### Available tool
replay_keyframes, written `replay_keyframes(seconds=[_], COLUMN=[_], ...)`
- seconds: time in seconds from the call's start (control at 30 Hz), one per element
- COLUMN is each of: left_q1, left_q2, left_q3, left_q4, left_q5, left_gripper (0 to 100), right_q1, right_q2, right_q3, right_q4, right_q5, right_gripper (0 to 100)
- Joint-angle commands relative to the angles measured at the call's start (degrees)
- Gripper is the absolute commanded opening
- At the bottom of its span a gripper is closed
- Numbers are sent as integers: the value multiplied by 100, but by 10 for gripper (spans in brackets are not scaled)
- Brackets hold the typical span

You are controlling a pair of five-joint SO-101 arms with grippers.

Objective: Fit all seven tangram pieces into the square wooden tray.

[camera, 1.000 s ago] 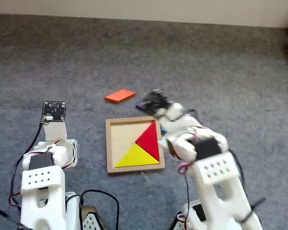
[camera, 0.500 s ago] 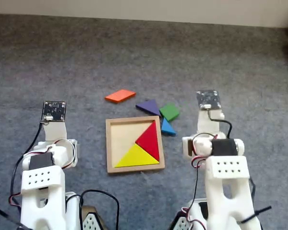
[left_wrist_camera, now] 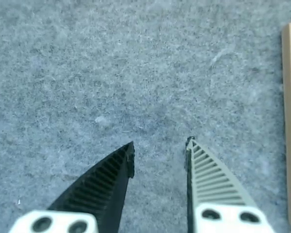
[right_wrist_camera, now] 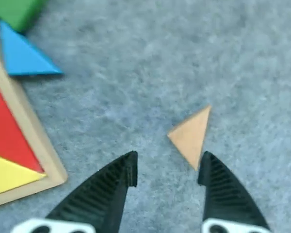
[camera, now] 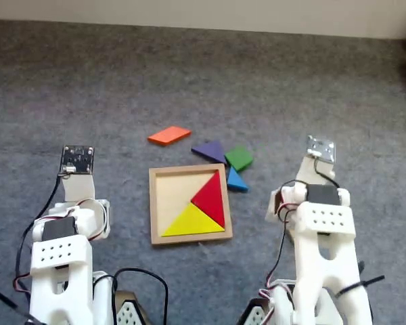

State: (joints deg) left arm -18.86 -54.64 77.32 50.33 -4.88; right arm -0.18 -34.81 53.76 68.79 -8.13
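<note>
Toward the worktop's [camera: 108, 81] near edge, the left hand [left_wrist_camera: 160, 143] is part-open over bare grey; the right hand [right_wrist_camera: 169, 155] is wide above a small tan wooden triangle [right_wrist_camera: 193, 136]. Mid-worktop, the square wooden tray [camera: 153, 203] holds a red triangle [camera: 212, 193] and a yellow triangle [camera: 191, 222] — the blue triangle [camera: 235, 181] and green square [camera: 239, 158] lie beyond.

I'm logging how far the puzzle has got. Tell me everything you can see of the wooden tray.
The tray is a square of pale wood with a low raised rim, lying flat on the grey carpet. A red triangle and a yellow triangle sit inside, filling its right and near parts; the rest of its floor is bare. A blue triangle lies outside, up against its right rim.
</note>
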Motion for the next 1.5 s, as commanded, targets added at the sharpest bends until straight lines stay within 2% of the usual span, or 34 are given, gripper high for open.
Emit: replay_keyframes(seconds=[0.0, 0.17, 0.37, 0.6, 0.93, 1.17, 1.4, 1.47], left_q1=[4, 4, 4, 13, 13, 13, 13, 13], left_q2=[-84, -84, -84, -84, -84, -84, -84, -84], left_q3=[-31, -31, -31, -31, -31, -31, -31, -31], left_q4=[-79, -79, -62, -70, -79, -79, -79, -79], left_q5=[-44, -44, -44, -44, -44, -44, -44, -44], left_gripper=[190, 190, 190, 190, 190, 190, 190, 190], right_q1=[189, 409, 558, 558, 532, 532, 532, 532], right_q2=[488, 1033, 1622, 2440, 2457, 2457, 2448, 2448], right_q3=[-84, -92, -40, -92, -92, -92, -92, -92], right_q4=[4, -48, -1121, -1244, -1534, -1543, -1516, -1508], right_q5=[-62, -62, -62, -44, -35, -26, 0, 334], right_gripper=[232, 232, 231, 231, 228, 108, 74, 63])
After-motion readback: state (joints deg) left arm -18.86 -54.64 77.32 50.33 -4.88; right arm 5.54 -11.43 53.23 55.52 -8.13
